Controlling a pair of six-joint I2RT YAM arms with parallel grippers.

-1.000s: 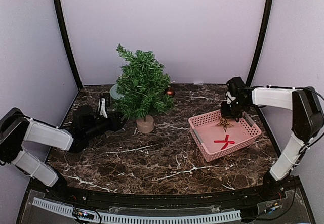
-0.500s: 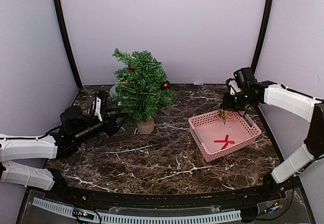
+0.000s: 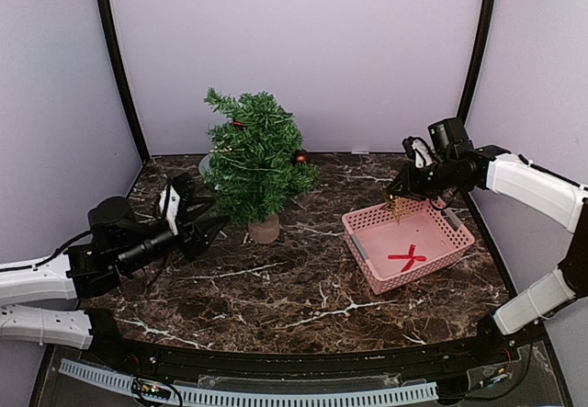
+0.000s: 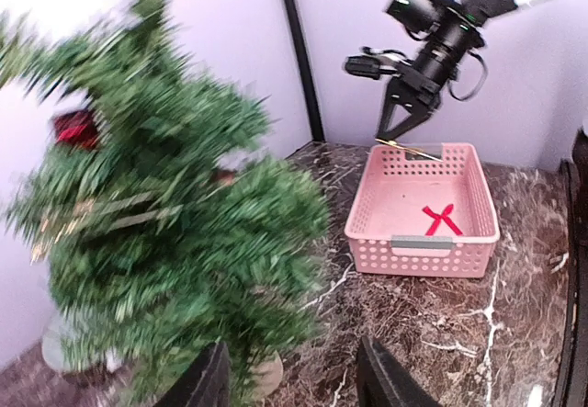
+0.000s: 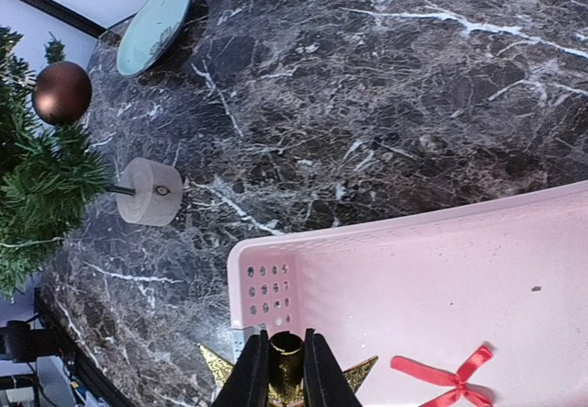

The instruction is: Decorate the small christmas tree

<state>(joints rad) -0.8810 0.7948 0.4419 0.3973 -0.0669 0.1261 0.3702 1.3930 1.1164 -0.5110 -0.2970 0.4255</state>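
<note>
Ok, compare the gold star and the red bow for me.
The gold star is clamped in the right hand above the rim of the pink basket; the red bow lies loose on its floor. The star is pointed and shiny; the bow is thin crossed ribbon. Neither is on the tree yet.

Open lane: bare tabletop [image 3: 294, 288] runs from the near edge up between the small christmas tree [image 3: 257, 161] and the pink basket [image 3: 366, 253]; you can pass either tool there. Your left tool [image 3: 208, 225], fingers apart, sits just short of the tree, whose low branches overhang the approach. Your right tool [image 3: 397, 201], clamped on a gold star [image 5: 360, 368], hangs over the basket's far side. The basket walls block low sweeps. A pale disc [image 5: 153, 28] lies behind the tree.
</note>
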